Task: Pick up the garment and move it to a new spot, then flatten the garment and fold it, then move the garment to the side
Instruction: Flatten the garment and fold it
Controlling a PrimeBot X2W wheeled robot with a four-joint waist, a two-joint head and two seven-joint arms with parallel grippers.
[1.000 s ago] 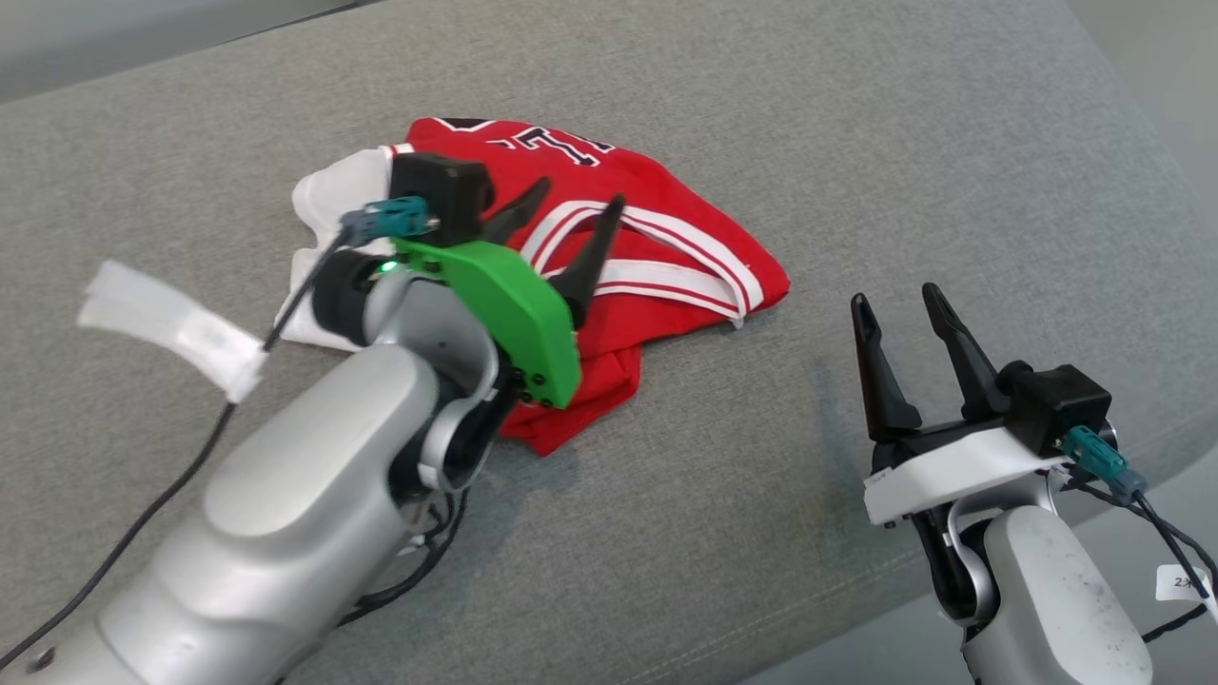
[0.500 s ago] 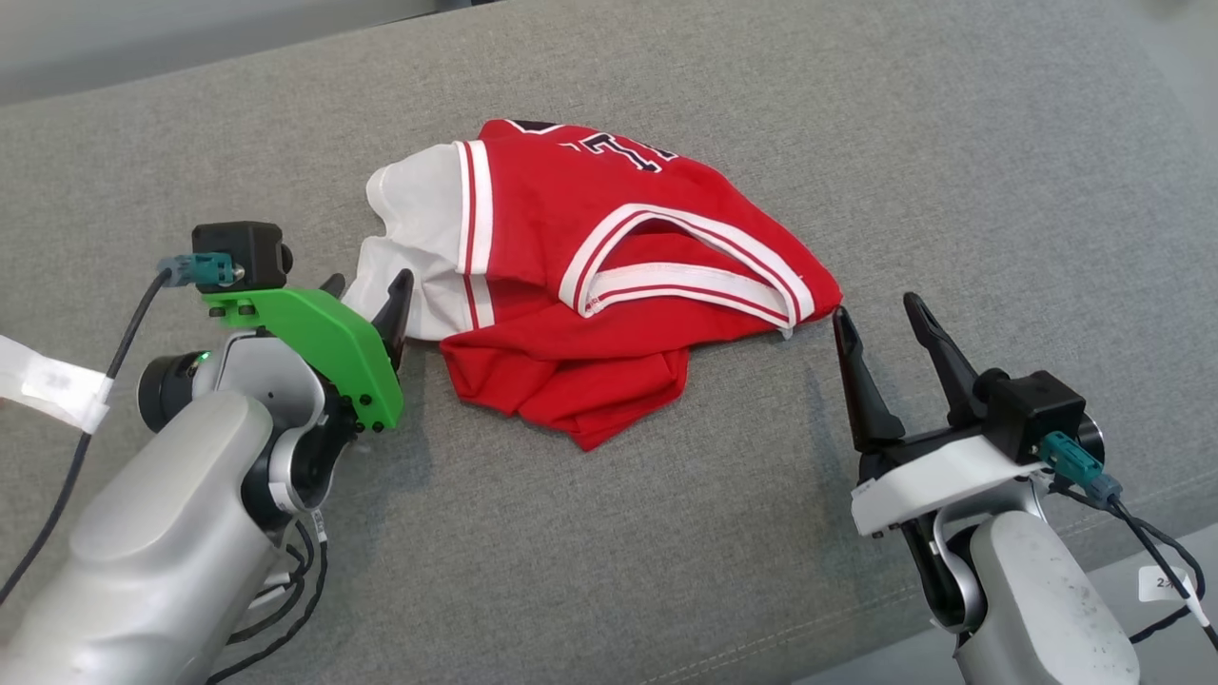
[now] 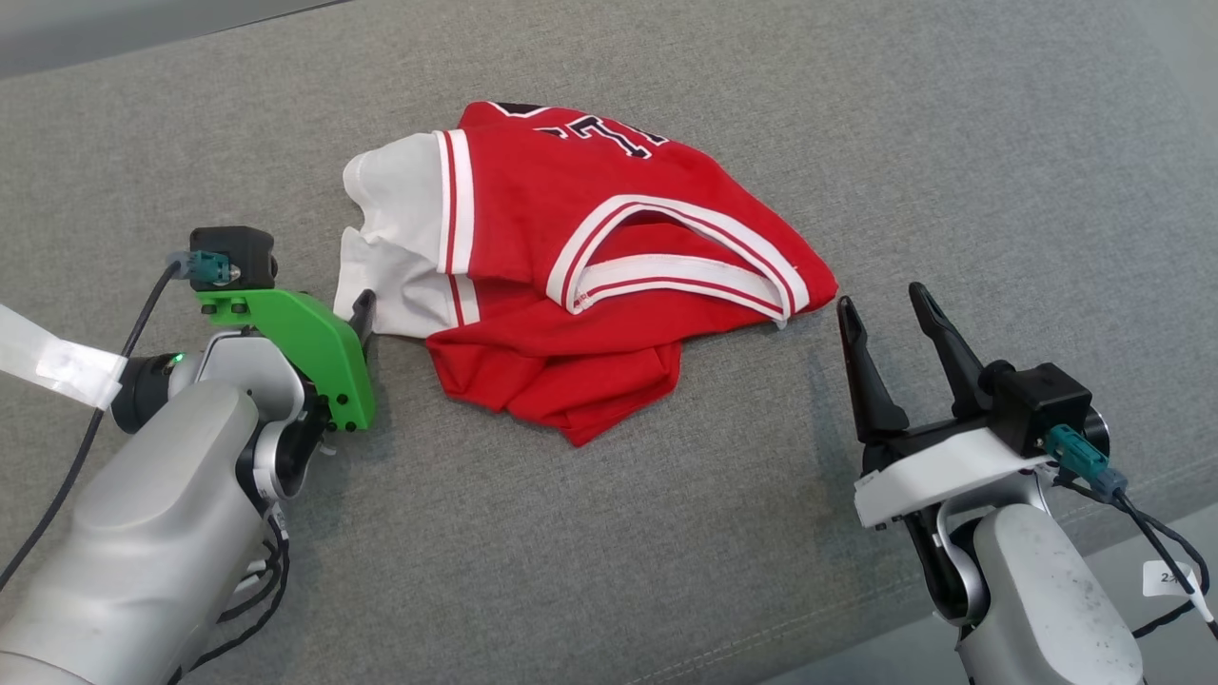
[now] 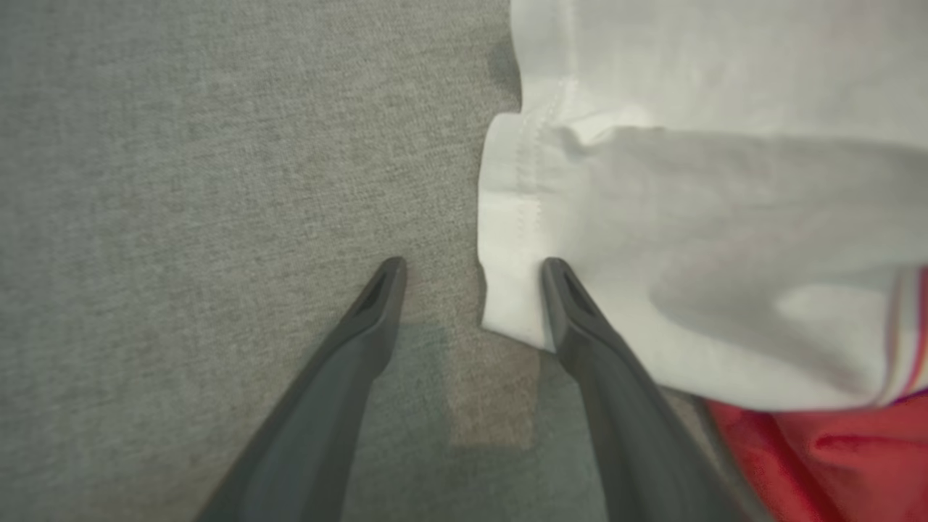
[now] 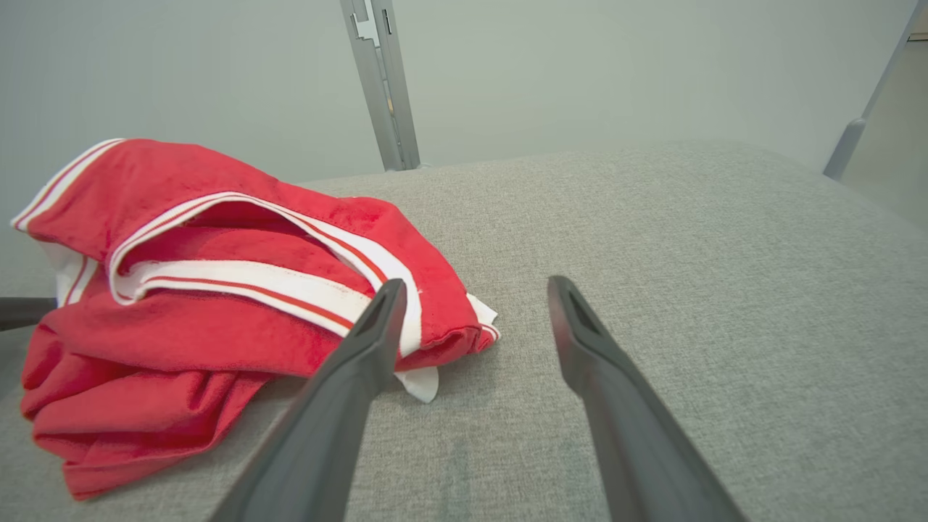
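Head view: the garment (image 3: 590,276) lies crumpled on the couch (image 3: 856,143) between your spread left gripper (image 3: 357,314) and spread right gripper (image 3: 880,306). Left wrist: a finger (image 4: 580,326) over its white hem. Right wrist: a finger (image 5: 362,348) before its red corner.

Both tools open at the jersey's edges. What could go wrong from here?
1. Left tool straddles only the white hem; closing could catch just the edge and slip.
2. The jersey lies bunched in layers, so a lift may grab extra folds.
3. Right tool sits just beside the red corner; closing here may miss it.
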